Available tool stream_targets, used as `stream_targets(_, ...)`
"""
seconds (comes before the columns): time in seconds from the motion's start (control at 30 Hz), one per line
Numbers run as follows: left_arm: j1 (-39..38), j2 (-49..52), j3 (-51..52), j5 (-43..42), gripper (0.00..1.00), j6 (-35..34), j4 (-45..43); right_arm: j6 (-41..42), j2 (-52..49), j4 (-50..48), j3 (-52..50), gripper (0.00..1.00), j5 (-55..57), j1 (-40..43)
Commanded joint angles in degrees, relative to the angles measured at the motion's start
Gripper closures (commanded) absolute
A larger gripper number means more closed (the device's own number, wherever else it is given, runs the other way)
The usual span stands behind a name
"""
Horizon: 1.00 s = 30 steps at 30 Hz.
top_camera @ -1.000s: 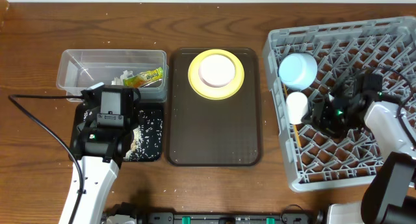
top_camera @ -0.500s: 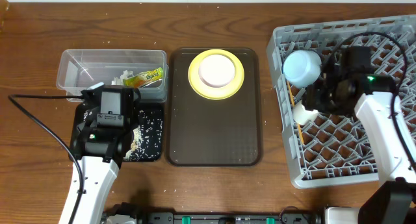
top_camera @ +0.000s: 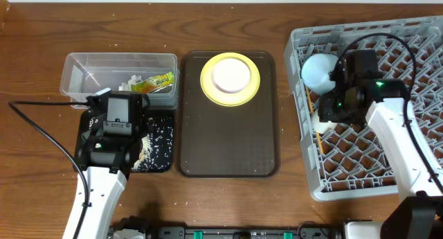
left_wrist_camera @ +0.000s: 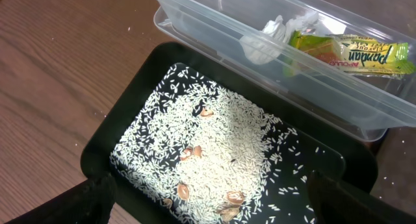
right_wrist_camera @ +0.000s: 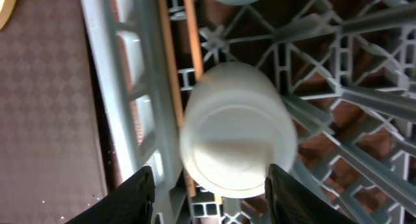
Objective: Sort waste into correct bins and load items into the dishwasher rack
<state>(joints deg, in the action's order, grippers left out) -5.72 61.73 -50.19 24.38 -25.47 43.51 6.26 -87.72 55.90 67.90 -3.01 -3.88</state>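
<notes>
1. Lying in the dishwasher rack by its left wall, beside the chopsticks: small white cup.
2. Straddling it from above, fingers parted, gripping nothing: right gripper.
3. Hovering wide open over rice in the black tray: left gripper.

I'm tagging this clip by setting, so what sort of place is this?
Probably a dish-clearing station mocked up on a wooden table: a grey dishwasher rack, a brown serving tray with a yellow plate, and a clear tub holding a wrapper.
</notes>
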Motion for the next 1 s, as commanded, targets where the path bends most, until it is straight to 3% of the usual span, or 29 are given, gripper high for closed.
stream_targets(0.0,0.3,0.0,-0.9,1.0,0.04,0.2,0.1,-0.8,0.4,0.1,0.2,0.46,-0.5,-1.9)
stream_targets(0.37,0.3,0.0,-0.9,1.0,0.04,0.2,0.1,-2.1,0.4,1.9,-1.1,0.5,-0.4,-9.6)
stream_targets(0.6,0.3,0.0,-0.9,0.9,0.04,0.2,0.1,-0.5,0.4,-1.9,-9.3,0.63,-0.5,-13.1)
stream_targets(0.77,0.3,0.0,-0.9,0.9,0.04,0.2,0.1,0.6,0.4,-3.9,-11.6,0.87,-0.5,-13.4)
stream_targets(0.97,0.3,0.0,-0.9,0.9,0.04,0.2,0.1,3.8,0.4,-9.6,-11.6,0.9,-6.4,-13.5)
